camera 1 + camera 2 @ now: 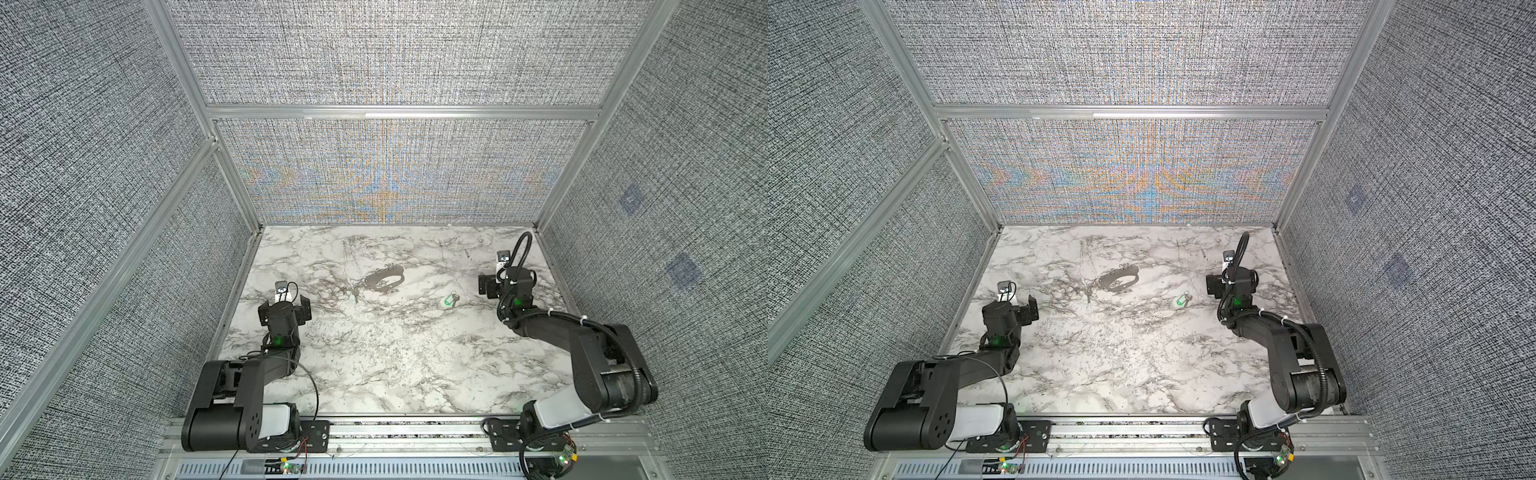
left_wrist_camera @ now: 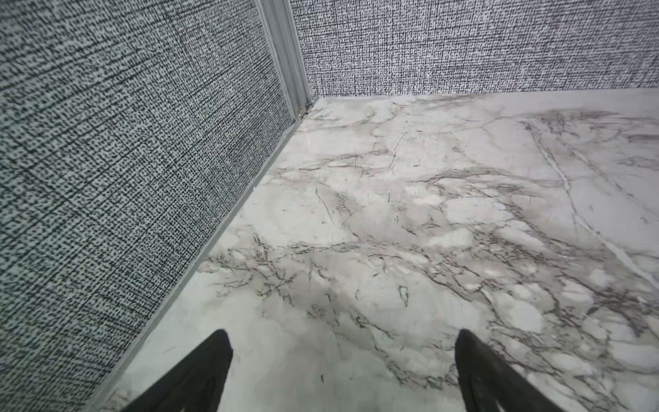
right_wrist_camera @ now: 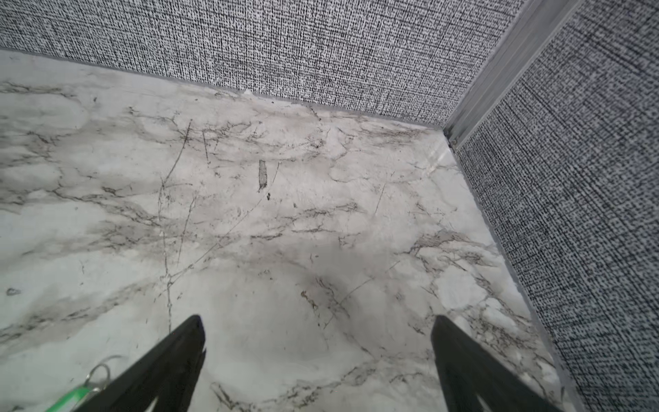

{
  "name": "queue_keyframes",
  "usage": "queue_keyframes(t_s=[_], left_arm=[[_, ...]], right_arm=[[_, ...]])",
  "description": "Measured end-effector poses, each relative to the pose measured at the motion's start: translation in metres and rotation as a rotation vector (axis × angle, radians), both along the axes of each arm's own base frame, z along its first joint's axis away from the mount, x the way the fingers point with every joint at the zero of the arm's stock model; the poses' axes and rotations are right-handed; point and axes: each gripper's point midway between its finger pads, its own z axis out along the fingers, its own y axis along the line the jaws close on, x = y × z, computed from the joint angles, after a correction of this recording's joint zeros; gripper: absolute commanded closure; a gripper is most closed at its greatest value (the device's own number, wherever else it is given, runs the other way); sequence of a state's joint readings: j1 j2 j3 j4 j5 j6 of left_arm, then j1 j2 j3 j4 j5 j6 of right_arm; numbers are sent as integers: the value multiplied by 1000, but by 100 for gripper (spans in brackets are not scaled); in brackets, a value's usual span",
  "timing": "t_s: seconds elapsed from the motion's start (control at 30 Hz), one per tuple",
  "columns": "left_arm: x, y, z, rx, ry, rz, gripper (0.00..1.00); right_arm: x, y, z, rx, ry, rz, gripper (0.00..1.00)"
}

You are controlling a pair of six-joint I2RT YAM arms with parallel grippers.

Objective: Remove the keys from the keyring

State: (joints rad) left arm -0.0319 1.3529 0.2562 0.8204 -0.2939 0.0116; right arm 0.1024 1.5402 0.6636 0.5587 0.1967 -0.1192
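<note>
Marble-patterned tabletop [image 1: 395, 365], enclosed by grey woven wall panels [image 1: 374, 62] on an aluminium frame [image 1: 403, 112].

Top views: the keyring [image 1: 385, 277] lies flat at the far middle of the table. Its long axis runs left to right, with the right end tipped slightly farther away. Both top views show it so. A plain key [image 1: 355, 295] lies just off its near-left end, apparently apart from the loop. The green-tagged key [image 1: 449, 300] lies well apart on the near right. Small bumps along the loop's far edge are too fine to tell from attached hardware. The left gripper [image 1: 283, 306] stands by the left wall and the right gripper [image 1: 506, 281] by the right wall, both clear of every object. The plain key is nearer the left arm. The tagged key is nearer the right arm, lying left of its jaws and slightly nearer.

Left wrist view: jaws wide apart and empty over bare marble, facing the far-left corner. No task object shows.

Right wrist view: jaws wide apart and empty. The green tag [image 3: 71, 396] and its small split ring [image 3: 101, 367] sit just beside one finger [image 3: 185, 342], outside the gap.

Judgement: the keys appear to be off the loop, so little or nothing remains to do.
</note>
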Motion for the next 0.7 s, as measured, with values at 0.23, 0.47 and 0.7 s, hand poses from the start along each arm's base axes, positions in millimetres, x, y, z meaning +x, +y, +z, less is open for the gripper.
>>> queue_keyframes(t_s=[0.23,0.47,0.7], left_arm=[[-8,-13,18,-32,-156,-75,1],[-20,-24,-4,-55,-174,-140,1],[-11,-27,29,-55,-296,-157,1]], right_arm=[[1,-12,13,36,-31,-13,1],[-19,-22,15,133,-47,-42,1],[-35,-21,11,140,-64,-30,1]])
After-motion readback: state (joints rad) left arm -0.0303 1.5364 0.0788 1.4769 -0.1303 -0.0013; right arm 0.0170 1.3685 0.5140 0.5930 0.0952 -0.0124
